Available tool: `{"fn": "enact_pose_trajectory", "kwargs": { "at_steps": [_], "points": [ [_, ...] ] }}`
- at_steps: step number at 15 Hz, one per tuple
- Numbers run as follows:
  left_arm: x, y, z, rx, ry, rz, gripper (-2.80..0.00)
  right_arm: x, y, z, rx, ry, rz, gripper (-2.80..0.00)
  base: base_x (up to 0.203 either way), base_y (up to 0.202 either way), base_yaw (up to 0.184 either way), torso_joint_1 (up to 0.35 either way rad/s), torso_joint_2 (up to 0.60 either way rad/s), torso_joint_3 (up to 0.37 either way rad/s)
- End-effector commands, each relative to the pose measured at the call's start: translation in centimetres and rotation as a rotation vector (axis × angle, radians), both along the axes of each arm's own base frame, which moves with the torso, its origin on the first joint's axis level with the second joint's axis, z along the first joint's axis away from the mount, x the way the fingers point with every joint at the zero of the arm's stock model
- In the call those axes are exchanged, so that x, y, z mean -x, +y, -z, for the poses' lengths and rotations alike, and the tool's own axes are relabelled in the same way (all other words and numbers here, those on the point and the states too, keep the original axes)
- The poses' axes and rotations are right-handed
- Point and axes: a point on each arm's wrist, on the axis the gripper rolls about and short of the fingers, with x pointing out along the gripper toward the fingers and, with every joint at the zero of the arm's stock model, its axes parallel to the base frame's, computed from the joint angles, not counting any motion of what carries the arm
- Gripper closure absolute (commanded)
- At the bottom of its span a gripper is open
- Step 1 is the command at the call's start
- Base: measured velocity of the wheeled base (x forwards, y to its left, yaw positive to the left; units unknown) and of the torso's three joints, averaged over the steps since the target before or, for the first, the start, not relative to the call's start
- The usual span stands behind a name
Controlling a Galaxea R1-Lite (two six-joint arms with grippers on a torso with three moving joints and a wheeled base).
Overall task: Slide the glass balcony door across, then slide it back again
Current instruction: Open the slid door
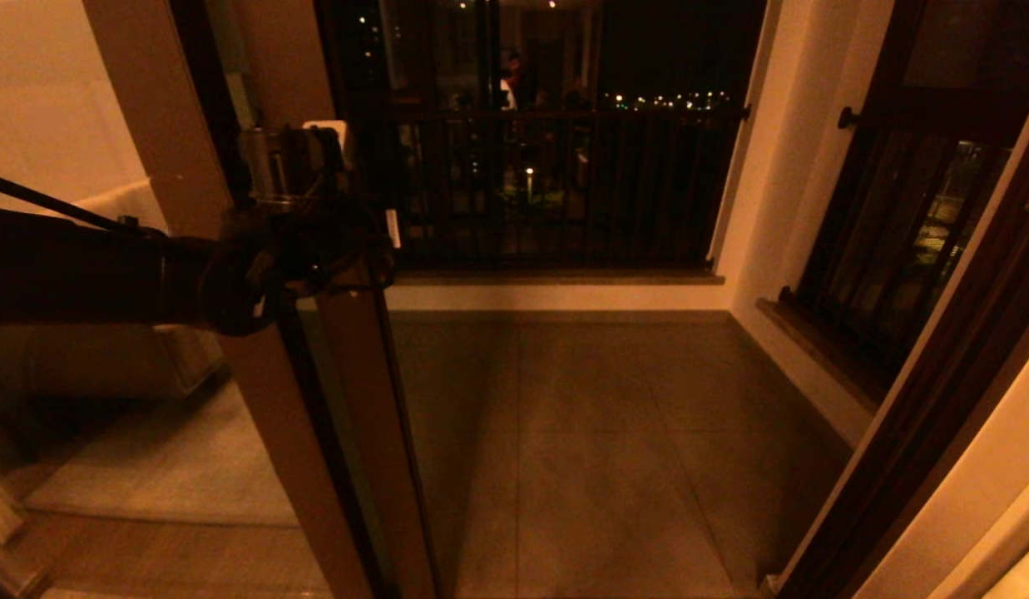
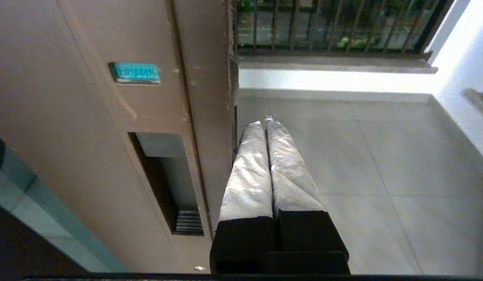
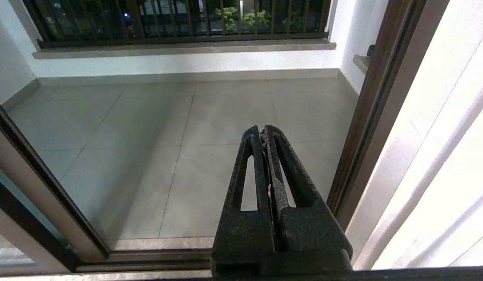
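Note:
The glass balcony door (image 1: pixel 360 433) stands slid to the left, its brown upright (image 2: pixel 89 117) running top to bottom, with the doorway open on its right. The upright carries a recessed handle (image 2: pixel 167 183) and a small teal sticker (image 2: pixel 135 73). My left arm (image 1: pixel 106 266) reaches in from the left at handle height. My left gripper (image 2: pixel 264 121) is shut and empty, its silver-wrapped fingers (image 2: pixel 249 175) lying along the door's free edge (image 2: pixel 210 97), beside the handle, not in it. My right gripper (image 3: pixel 261 129) is shut and empty, hanging before the open doorway.
Grey balcony floor tiles (image 1: pixel 606 433) lie beyond the floor track (image 3: pixel 147 259). A dark railing (image 1: pixel 547 191) closes the far end. A dark-framed barred window (image 1: pixel 897 233) is on the right wall. The brown door jamb (image 3: pixel 372 117) and a pale curtain (image 3: pixel 440 175) stand right.

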Motion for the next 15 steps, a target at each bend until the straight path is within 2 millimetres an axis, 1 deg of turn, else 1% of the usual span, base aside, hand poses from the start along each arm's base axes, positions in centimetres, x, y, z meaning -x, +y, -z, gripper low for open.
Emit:
{"fn": "enact_pose_trajectory", "kwargs": {
  "at_steps": [1,4,11,15],
  "points": [
    [0.1,0.8,-0.1,0.002,-0.006,-0.02,0.0,0.0,0.0,0.0,0.001,0.001,0.0,0.0,0.0,0.0,0.0,0.0,0.0,0.0],
    [0.4,1.3,-0.1,0.001,-0.002,-0.029,0.0,0.0,0.0,0.0,0.001,0.001,0.0,0.0,0.0,0.0,0.0,0.0,0.0,0.0],
    [0.0,2.9,0.0,0.002,0.002,-0.054,0.0,0.0,0.0,0.0,-0.001,0.001,0.0,0.0,0.0,0.0,0.0,0.0,0.0,0.0],
    [0.0,3.0,0.0,0.0,0.003,-0.057,0.0,0.0,0.0,0.0,0.001,0.001,0.0,0.0,0.0,0.0,0.0,0.0,0.0,0.0]
  ]
}}
